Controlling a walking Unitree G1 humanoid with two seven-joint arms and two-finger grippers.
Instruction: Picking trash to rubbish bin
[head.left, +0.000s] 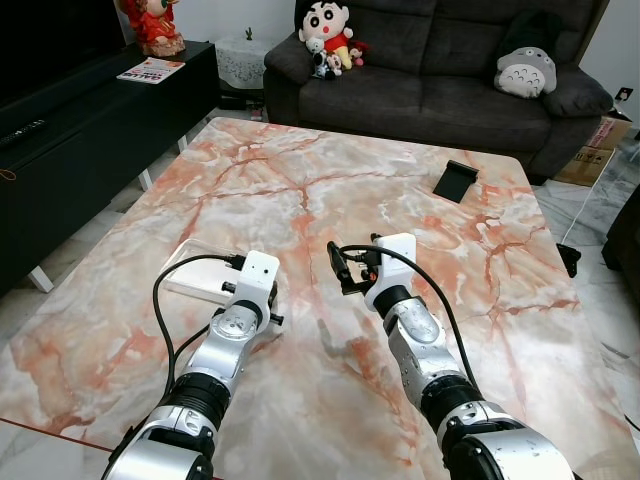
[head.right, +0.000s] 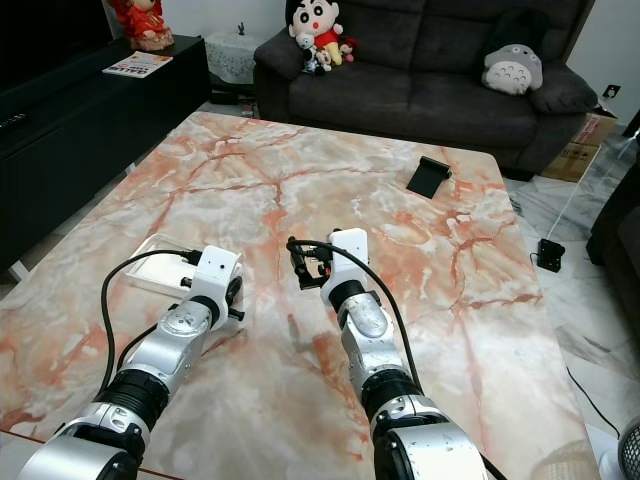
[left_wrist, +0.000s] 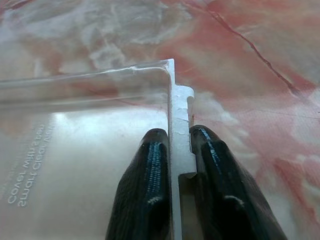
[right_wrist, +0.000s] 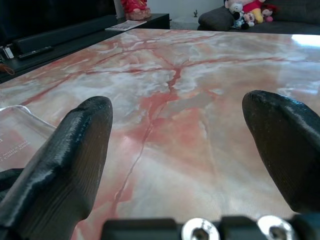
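Two grippers over the marble table (head.left: 300, 180): left gripper (left_wrist: 172, 165) pinches the clear plastic tray's (left_wrist: 75, 130) rim; right gripper (right_wrist: 180, 145) gapes, unladen.

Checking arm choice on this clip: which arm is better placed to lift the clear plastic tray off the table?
Left. The left gripper is already shut on the rim of the clear plastic tray, while the right gripper is open, beside the tray over the bare table.

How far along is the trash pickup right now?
Early. Done: the left end effector has shut on the rim of the clear plastic tray. In hand: the tray lies flat on the marble table. Left: lifting and binning it. The right end effector is open.
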